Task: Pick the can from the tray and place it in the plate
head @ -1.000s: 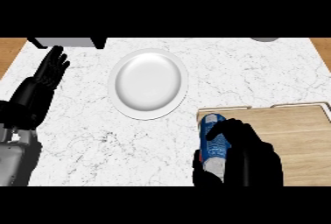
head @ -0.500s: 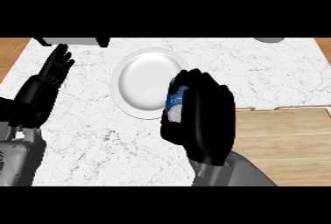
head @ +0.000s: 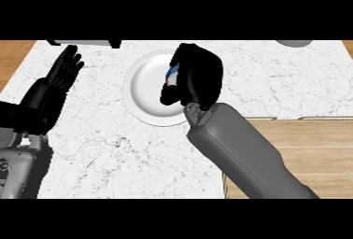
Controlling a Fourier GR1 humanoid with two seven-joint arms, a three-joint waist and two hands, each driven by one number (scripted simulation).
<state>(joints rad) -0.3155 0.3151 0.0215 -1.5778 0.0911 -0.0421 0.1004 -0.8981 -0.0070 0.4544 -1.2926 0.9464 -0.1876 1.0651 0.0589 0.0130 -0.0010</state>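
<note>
My right hand point(head: 198, 77) is curled round the blue can point(head: 171, 74), of which only a thin strip of blue, white and red shows past the fingers. Hand and can are over the right half of the white plate point(head: 143, 91) on the marble counter. Whether the can touches the plate is hidden. The wooden tray point(head: 314, 144) lies at the lower right, partly behind my right forearm. My left hand point(head: 52, 91) rests open at the left, fingers pointing up.
A grey object with dark ends point(head: 82, 43) sits at the counter's far edge, upper left. A grey rounded thing point(head: 296, 43) peeks in at the upper right. The counter's wooden border point(head: 14, 56) shows at the far left.
My right hand has carried the can off the tray, up and to the left, until it is over the plate. The left hand has barely shifted.
</note>
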